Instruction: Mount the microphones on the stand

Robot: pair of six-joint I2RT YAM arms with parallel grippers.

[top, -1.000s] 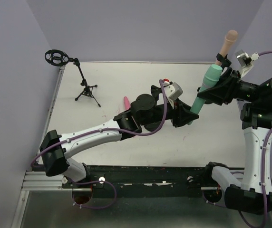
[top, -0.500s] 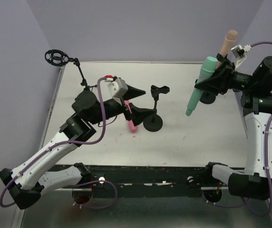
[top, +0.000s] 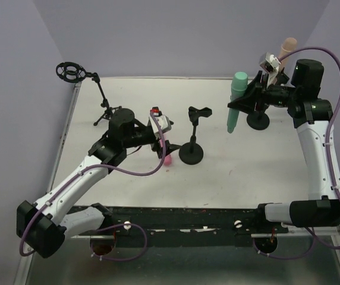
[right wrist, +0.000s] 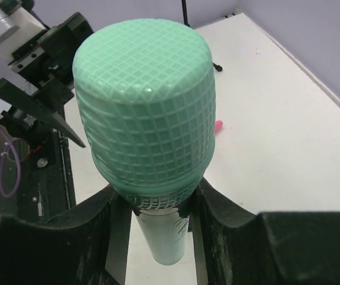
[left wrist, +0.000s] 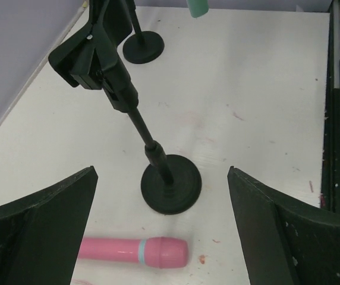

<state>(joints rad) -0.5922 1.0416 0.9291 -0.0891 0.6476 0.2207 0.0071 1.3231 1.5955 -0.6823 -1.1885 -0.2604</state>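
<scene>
While the left gripper point(left wrist: 161, 175) is held well above the white table point(top: 247, 172), its two dark, curved fingers point(left wrist: 45, 231) are spread wide, and nothing is gripped between them. The pink microphone point(left wrist: 134, 250) is laid flat on the table below these fingers; it is a smooth matte cylinder with a rounded end and a pale band. Just beyond it, a black stand point(left wrist: 171, 188) is set on a flat round base, with a thin jointed rod and a forked clip at the top.

Farther right, the teal-green microphone point(right wrist: 143, 107) is pinched at its smooth body by the right gripper point(right wrist: 155, 219) and is held nearly upright above the table. Its domed head is moulded with a fine grid pattern. Behind the right wrist, the peach microphone point(top: 287, 46) is seen over a second round-based stand point(top: 258, 122); its clip is hidden. At the far left corner, a tripod stand point(top: 109, 113) with a ring-shaped mount is placed.
</scene>
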